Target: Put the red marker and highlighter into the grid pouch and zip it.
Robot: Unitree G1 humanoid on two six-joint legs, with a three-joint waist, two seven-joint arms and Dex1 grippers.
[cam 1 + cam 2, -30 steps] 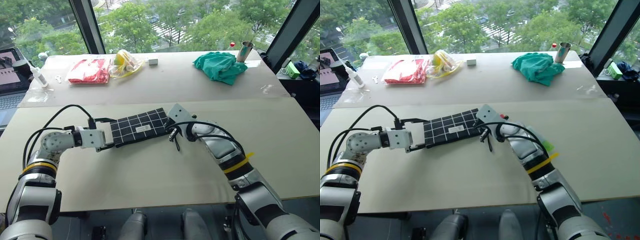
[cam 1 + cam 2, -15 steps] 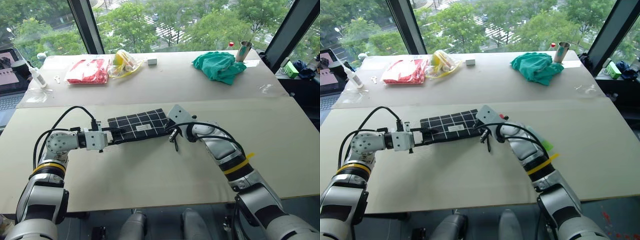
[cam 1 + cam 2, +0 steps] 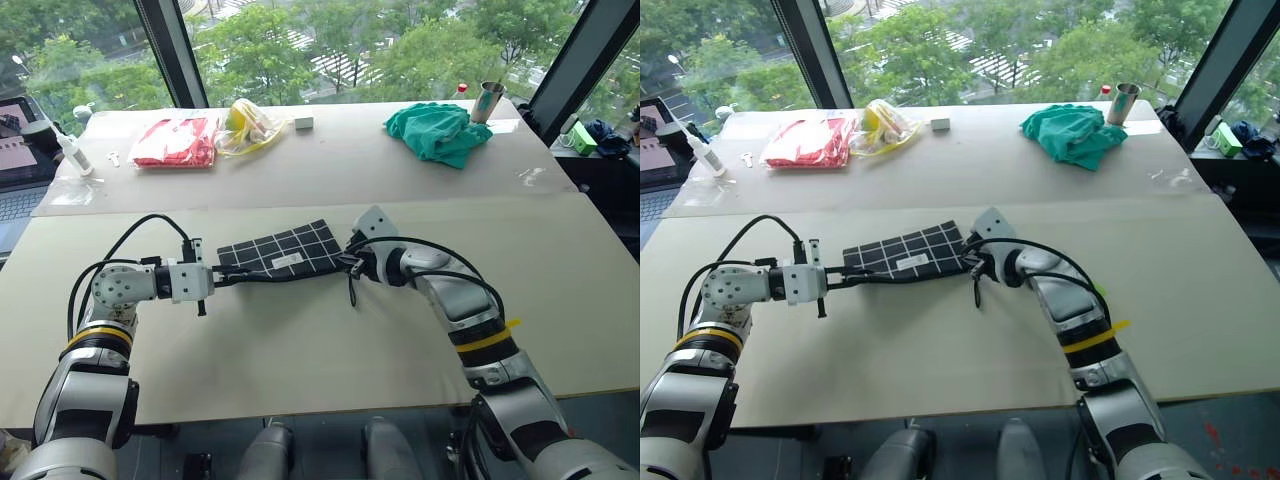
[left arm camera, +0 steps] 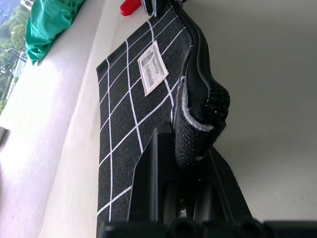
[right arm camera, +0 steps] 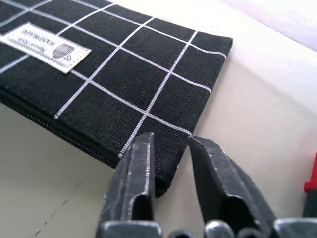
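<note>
Clamped now on the fabric at the near left corner of the grid pouch [image 3: 280, 256]: left gripper [image 3: 212, 280] (spread wide a second ago). Loosened meanwhile at the pouch's near right corner: right gripper [image 3: 350, 265], parted narrowly around the fabric, no firm hold. Pouch across the middle of the table [image 3: 300, 350], zipper line reading shut along its near edge. Still outside, to the right of the pouch: red marker and highlighter. Zipping judged still to come, with the grip passing from right to left.
</note>
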